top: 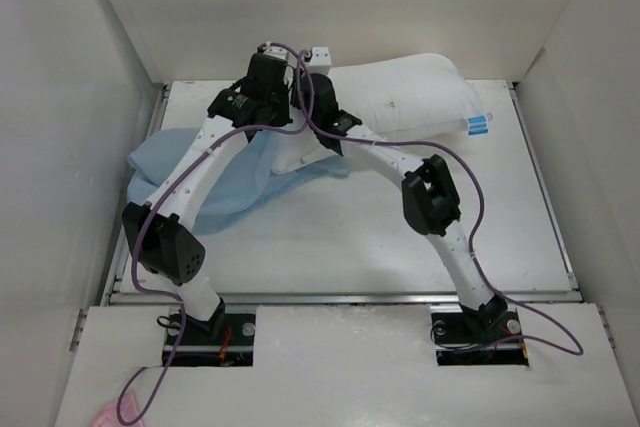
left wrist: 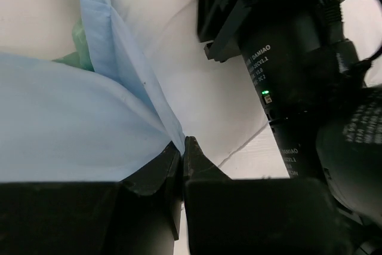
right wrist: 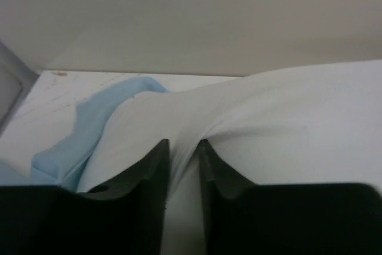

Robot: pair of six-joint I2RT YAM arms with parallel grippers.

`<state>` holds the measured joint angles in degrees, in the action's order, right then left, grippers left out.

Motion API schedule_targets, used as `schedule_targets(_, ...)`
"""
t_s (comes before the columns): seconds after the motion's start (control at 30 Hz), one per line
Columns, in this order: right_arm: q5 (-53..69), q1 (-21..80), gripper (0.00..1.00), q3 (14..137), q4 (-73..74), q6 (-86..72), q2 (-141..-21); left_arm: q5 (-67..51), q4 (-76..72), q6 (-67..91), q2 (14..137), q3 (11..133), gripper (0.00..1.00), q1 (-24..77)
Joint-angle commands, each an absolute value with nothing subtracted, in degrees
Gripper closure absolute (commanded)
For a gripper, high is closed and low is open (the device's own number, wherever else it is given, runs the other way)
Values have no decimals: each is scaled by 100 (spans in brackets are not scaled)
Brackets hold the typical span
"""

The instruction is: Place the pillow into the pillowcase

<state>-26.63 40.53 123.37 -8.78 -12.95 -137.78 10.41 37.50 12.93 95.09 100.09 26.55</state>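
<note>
The white pillow (top: 415,97) lies at the back of the table, its blue-and-white tag (top: 477,125) at the right end. The light blue pillowcase (top: 215,182) lies crumpled at the left, its mouth against the pillow's left end. My left gripper (left wrist: 182,141) is shut on the pillowcase's blue edge (left wrist: 143,97); a mint-green inner side (left wrist: 80,52) shows. My right gripper (right wrist: 184,144) is partly open around a fold of the pillow (right wrist: 268,123), with pillowcase fabric (right wrist: 89,123) to its left. In the top view both grippers are hidden under the wrists near the pillow's left end.
White walls enclose the table on the left, back and right. The right arm's wrist (left wrist: 286,58) stands close beside the left gripper. A pink object (top: 105,415) lies on the near shelf at the bottom left.
</note>
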Motion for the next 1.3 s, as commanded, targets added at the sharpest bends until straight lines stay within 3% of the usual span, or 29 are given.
schedule_targets(0.0,-2330,4069,60,12693,-476,-1380,-13835,965,3630,1301,9150,10161,100,2769)
schedule_targets(0.03,-2260,4069,46,12439,-388,-1310,-13703,1080,3699,1405,9149,10012,100,2769)
schedule_targets(0.1,-2058,4069,41,11781,-387,-749,-12958,1483,3761,1677,9018,9801,100,2550)
schedule_targets(0.13,-2109,4069,25,11046,-387,-695,-12651,1694,3831,1801,9018,9713,100,2479)
schedule_targets(0.17,-2040,4069,24,10682,-387,-546,-11969,2053,3893,1932,8965,9590,100,2400)
schedule_targets(0.2,-1943,4069,3,10348,-387,-197,-11631,2161,3954,2351,8887,9493,100,2147)
schedule_targets(0.23,-1786,4069,0,9744,-387,-28,-11306,2162,3955,2503,8825,9388,100,2023)
schedule_targets(0.37,-312,4069,0,8643,67,1586,-9839,1934,3578,2698,8447,8624,100,1644)
schedule_targets(0.43,147,4156,0,8429,367,2309,-9660,1881,3516,2698,8394,8570,100,1644)
schedule_targets(0.57,922,4613,0,8613,1308,2707,-9939,1881,3516,2751,8394,8569,100,1644)
schedule_targets(0.7,819,5061,0,9279,1784,2961,-10852,1828,3516,2751,8332,8569,100,1644)
schedule_targets(0.8,-161,5115,6,9788,1381,2761,-11687,1688,3516,2698,8218,8569,100,1644)
schedule_targets(0.9,-1008,5115,47,10212,819,2339,-12382,1635,3516,2628,8113,8622,100,1644)
schedule_targets(0.93,-1394,5054,72,10291,609,2190,-12462,1635,3516,2576,8112,8683,100,1644)
schedule_targets(1.0,-1529,4870,100,10292,-191,1550,-12463,1573,3568,2575,8060,8684,100,1644)
schedule_targets(1.27,-223,4000,100,10440,-1405,-350,-11944,1363,3630,2496,8060,8684,100,1644)
